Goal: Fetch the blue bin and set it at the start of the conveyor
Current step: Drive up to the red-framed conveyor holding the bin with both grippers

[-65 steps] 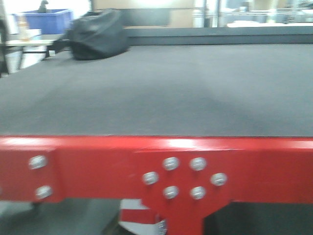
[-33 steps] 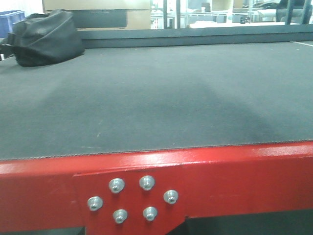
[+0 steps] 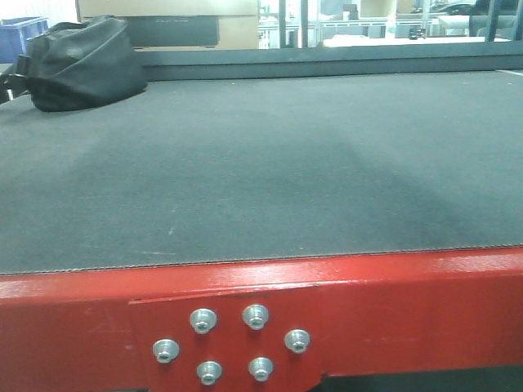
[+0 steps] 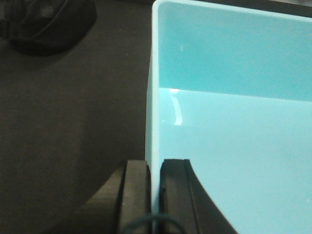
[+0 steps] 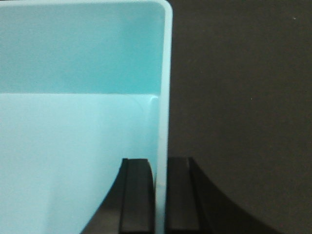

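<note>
Both jaw pairs were closed on the bin: the left gripper pinched its left wall and the right gripper its right wall, one finger inside, one outside. It sat over the belt, contact unclear. Empty, thin, glossy plastic: likely light, slippery and slightly flexible, so opposite-wall holds suited it.

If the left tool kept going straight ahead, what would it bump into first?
The left tool is pinching the bin by its side wall, so it would slide along that first. Beyond is only dark belt, I think. The black bag sits off to the left.
</note>
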You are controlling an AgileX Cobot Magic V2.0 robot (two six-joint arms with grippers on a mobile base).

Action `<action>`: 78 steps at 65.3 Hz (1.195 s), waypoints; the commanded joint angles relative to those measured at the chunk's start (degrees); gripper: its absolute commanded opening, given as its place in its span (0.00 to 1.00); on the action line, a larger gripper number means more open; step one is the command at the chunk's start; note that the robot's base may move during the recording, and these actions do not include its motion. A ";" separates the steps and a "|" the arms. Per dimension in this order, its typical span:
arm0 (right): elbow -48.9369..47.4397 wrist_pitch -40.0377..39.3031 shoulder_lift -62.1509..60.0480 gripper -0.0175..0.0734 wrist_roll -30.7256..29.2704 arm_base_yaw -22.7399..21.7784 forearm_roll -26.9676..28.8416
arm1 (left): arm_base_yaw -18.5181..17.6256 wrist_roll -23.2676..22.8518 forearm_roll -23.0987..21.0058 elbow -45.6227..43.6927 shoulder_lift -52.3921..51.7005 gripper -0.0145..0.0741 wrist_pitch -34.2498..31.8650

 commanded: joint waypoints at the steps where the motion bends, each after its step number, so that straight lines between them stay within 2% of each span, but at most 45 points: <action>1: -0.24 -1.92 -0.84 0.02 -0.32 -0.02 -1.38 | -0.39 -0.40 1.53 -0.38 -0.69 0.04 -2.09; 67: -0.24 -2.39 -0.84 0.02 -0.32 -0.02 -1.38 | -0.39 -0.40 1.51 -0.38 -0.69 0.04 -2.53; 78: -0.24 -5.48 -0.84 0.02 -0.32 -0.02 -1.38 | -0.39 -0.40 1.51 -0.38 -0.69 0.04 -2.78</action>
